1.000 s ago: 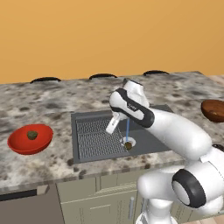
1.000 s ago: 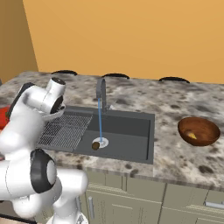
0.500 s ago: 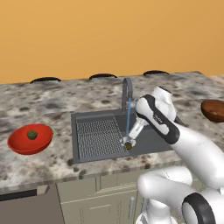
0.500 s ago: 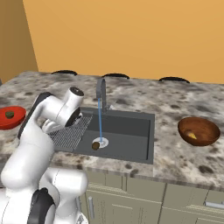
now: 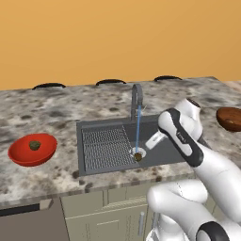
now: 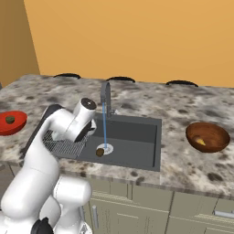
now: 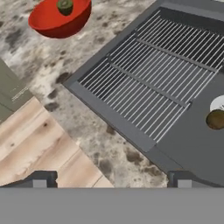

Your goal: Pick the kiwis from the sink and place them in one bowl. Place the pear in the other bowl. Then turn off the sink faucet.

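An olive-green kiwi [image 5: 34, 145] [image 7: 64, 6] lies in the red bowl [image 5: 21, 155] [image 6: 13, 128] [image 7: 52, 24] on the counter left of the sink [image 5: 108, 126] [image 6: 137, 157]. The darker kiwi [image 5: 138, 156] [image 6: 99, 152] [image 7: 215, 119] rests on the basin floor beside the pale drain [image 6: 106, 147]. The pear [image 6: 199, 142] sits in the dark brown bowl [image 6: 215, 132] [image 5: 229, 117] on the right. The faucet [image 5: 136, 96] [image 6: 106, 91] runs a thin blue stream. My gripper [image 5: 151, 141] [image 7: 111, 180] hangs open and empty above the sink, on the near side of the stream.
A ribbed wire rack [image 5: 106, 148] [image 7: 153, 74] covers the basin's left half. Speckled counter [image 5: 56, 117] surrounds the sink, with dark stool tops behind it. Cabinet fronts [image 5: 103, 212] lie below the front edge.
The arm has swung right, carrying the hand from over the rack to the near side of the water stream. The jaws have stayed wide apart. The fruits and bowls have not moved.
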{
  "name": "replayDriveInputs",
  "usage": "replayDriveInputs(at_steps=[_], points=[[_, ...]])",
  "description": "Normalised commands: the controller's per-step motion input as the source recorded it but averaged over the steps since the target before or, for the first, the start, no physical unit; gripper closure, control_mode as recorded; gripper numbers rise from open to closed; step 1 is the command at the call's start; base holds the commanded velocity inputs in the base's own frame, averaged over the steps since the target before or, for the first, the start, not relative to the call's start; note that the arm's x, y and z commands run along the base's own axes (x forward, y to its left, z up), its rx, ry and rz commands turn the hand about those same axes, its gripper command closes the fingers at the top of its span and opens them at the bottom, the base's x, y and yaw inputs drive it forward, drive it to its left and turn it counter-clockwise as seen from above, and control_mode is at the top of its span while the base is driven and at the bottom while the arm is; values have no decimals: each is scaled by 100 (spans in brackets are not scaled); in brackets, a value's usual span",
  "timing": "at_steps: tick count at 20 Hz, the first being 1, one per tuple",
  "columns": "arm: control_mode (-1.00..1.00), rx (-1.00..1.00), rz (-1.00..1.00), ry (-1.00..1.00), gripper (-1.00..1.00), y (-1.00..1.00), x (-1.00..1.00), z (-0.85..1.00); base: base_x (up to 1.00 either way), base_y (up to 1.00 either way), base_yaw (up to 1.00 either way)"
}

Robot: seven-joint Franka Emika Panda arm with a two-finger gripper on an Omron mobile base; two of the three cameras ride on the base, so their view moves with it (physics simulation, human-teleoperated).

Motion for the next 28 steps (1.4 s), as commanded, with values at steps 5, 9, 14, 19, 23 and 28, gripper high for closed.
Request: replayDriveInputs(at_steps=[5,9,14,19,23,28], points=[[-100,0,-24,9,-100,-3,20,-12,0,0,0],[-100,0,-23,15,-100,-16,20,-6,0,0,0],[-100,0,-20,19,-100,-39,22,-4,0,0,0],[-100,0,-12,16,-100,-35,43,-17,0,0,0],[-100,0,-7,11,-100,-23,48,-25,0,0,0],[-100,-3,0,8,-100,0,35,-45,0,0,0]])
